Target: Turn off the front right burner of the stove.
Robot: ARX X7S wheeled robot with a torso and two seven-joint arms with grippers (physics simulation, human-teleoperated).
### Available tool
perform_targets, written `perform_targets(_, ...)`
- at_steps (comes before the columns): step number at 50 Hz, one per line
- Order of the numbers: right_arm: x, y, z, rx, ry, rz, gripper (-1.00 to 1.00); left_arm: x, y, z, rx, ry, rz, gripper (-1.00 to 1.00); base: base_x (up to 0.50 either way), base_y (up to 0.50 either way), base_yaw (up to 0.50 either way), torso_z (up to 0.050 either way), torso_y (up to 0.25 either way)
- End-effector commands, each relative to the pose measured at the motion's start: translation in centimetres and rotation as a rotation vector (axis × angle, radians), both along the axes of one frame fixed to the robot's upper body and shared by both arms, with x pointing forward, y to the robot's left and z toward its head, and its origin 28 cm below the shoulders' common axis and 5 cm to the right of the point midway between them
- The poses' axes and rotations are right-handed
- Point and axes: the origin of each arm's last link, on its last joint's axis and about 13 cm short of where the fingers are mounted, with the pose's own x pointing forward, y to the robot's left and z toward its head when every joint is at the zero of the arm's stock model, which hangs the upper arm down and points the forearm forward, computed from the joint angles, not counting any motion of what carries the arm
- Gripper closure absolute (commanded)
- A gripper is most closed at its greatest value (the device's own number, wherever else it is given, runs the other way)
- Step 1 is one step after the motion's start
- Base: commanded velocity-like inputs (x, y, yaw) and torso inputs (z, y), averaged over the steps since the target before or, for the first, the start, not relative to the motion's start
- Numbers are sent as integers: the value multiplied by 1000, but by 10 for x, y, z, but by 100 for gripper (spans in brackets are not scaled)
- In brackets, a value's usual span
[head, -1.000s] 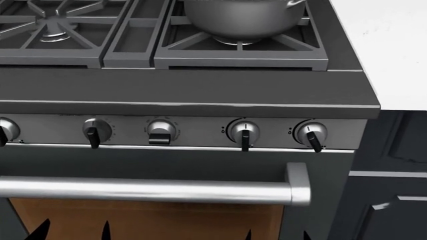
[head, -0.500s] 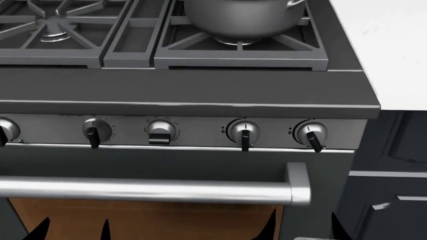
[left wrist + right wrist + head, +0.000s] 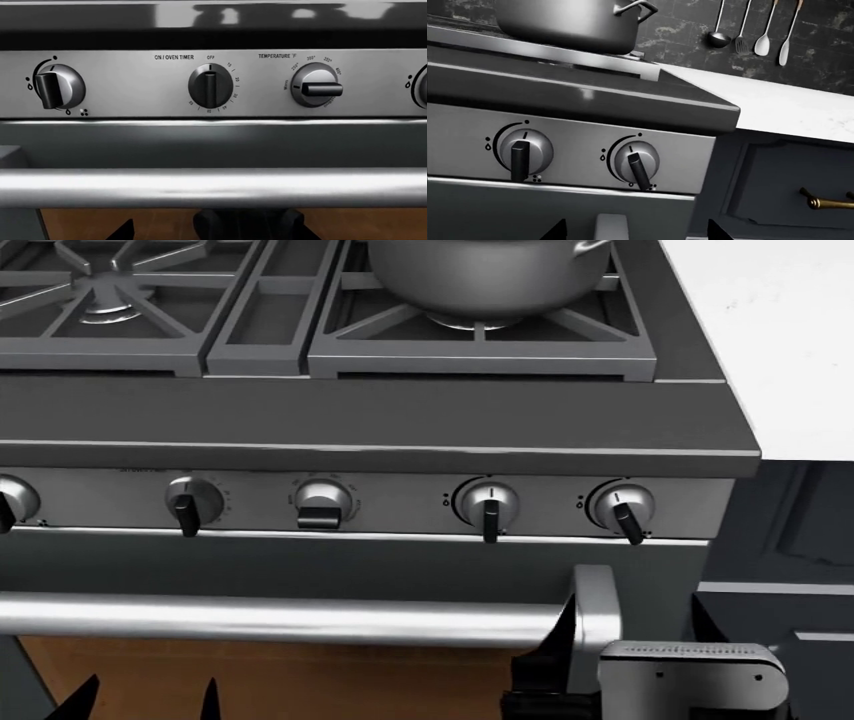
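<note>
right gripper below rightmost knob; both grippers' open-or-closed state unclear

Oven bar handle juts below knobs; open room before rightmost knob

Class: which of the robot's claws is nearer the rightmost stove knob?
Right. The right claw sits just below the rightmost knob; the left claw is low, far to its left.
</note>
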Motion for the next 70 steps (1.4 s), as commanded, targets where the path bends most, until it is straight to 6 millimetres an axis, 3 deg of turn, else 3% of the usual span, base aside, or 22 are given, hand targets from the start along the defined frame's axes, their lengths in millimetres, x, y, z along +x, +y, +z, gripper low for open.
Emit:
perform_targets(1, 17, -6, 15, -45, -14, 14, -100, 0, 0, -1, 4, 1, 0, -100, 0, 0, 0, 0, 0)
perform_targets(49, 68, -22, 17, -105, 31, -3, -100, 1, 1, -2, 12, 3, 6, -100, 0, 0, 0, 0, 0)
perform_targets(70, 79, -15, 1, -80, 78, 9, -100, 2, 3, -2, 5, 0, 12, -100, 0, 0, 0, 0, 0)
